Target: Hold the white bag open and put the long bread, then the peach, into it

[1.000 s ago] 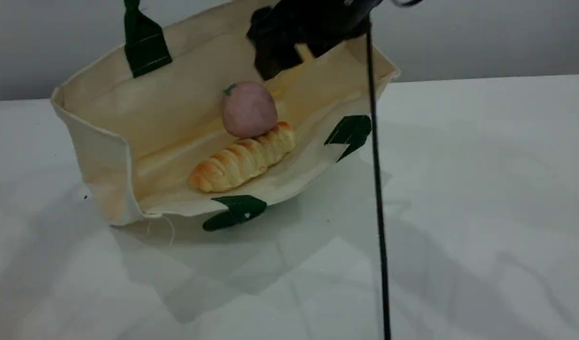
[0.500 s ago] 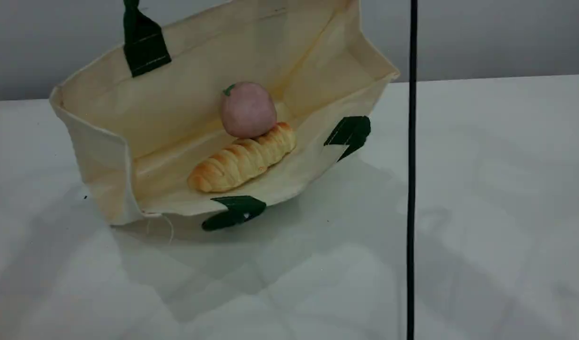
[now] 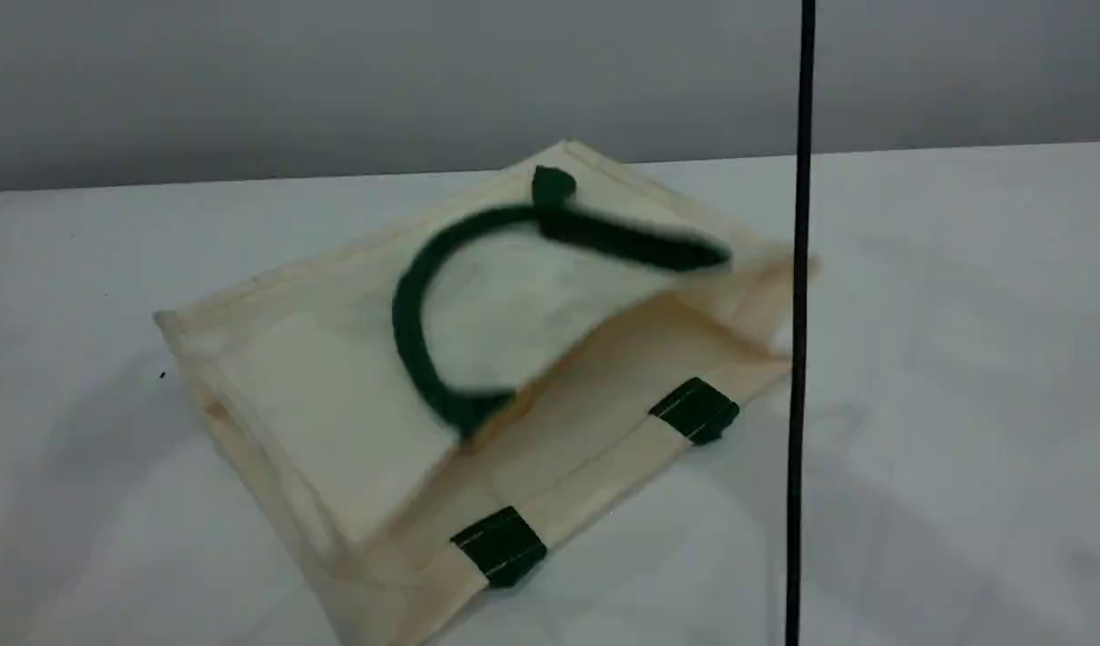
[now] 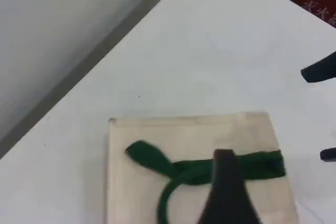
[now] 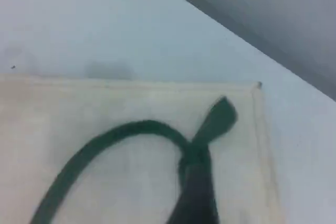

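Scene view: the bag (image 3: 335,404) lies on its side on the counter (image 3: 963,359). Its top panel sags onto the bottom one, and the mouth faces the camera, gaping only a bit on the right. One green handle (image 3: 405,314) sprawls across the top panel and it's smeared, so I'd guess the cloth isn't at rest. No bread and no peach in any view. They could be under that top panel, can't tell. Neither claw shows up here, just a black cable (image 3: 797,359) hanging down the right side.

The left claw (image 4: 227,192) hovers high over the handle. Only one fingertip shows, so I can't tell if it's open or closed, but the strap looks to lie on the bag, not in the claw. The right claw (image 5: 197,192) is above the same loop, jaws spread wide with nothing in them.

My read: nobody's holding the mouth open, so if the food isn't in yet, the job starts at the handle.
- Go for the middle of the loop.
- Pinch just the strap, not the panel under it.
- Lift slow and straight so the mouth opens toward the other arm.

If the food's already inside, just take both arms up clear of the loop so nothing snags.
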You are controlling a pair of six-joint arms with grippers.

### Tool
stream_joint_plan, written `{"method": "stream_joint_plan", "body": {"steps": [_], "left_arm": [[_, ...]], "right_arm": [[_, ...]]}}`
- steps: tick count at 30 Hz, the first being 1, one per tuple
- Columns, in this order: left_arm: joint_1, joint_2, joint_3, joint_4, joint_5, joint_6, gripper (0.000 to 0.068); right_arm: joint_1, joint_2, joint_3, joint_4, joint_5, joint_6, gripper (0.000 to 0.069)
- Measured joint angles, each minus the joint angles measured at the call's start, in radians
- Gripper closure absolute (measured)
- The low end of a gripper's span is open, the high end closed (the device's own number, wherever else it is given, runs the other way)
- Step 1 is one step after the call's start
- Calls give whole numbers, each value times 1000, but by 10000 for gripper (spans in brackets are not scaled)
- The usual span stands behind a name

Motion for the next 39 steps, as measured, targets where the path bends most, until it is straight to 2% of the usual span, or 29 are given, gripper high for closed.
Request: {"method": "stream_joint_plan", "body": {"steps": [3, 8, 14, 20, 24, 28, 32, 39], "left_arm": [[0, 0, 0, 0, 1, 0, 208], [0, 0, 0, 4, 2, -9, 202], [1, -33, 0, 38, 4, -80, 201], [1, -125, 0, 231, 6, -225, 199], [2, -204, 4, 399, 8, -369, 199], [1, -299, 48, 523, 8, -497, 199], [1, -418, 142, 531, 6, -531, 199], [1, -684, 426, 534, 5, -530, 199]], "right_arm": [[0, 0, 0, 0, 0, 10, 120], [0, 0, 0, 0, 12, 11, 120], [0, -65, 0, -61, 110, 11, 120], [0, -222, 0, -82, 254, 11, 120], [1, -361, 0, -72, 355, 11, 120], [2, -514, 0, -64, 466, 11, 124], [2, -683, 0, -40, 575, 18, 124], [2, -966, 0, 22, 701, 20, 131]]}}
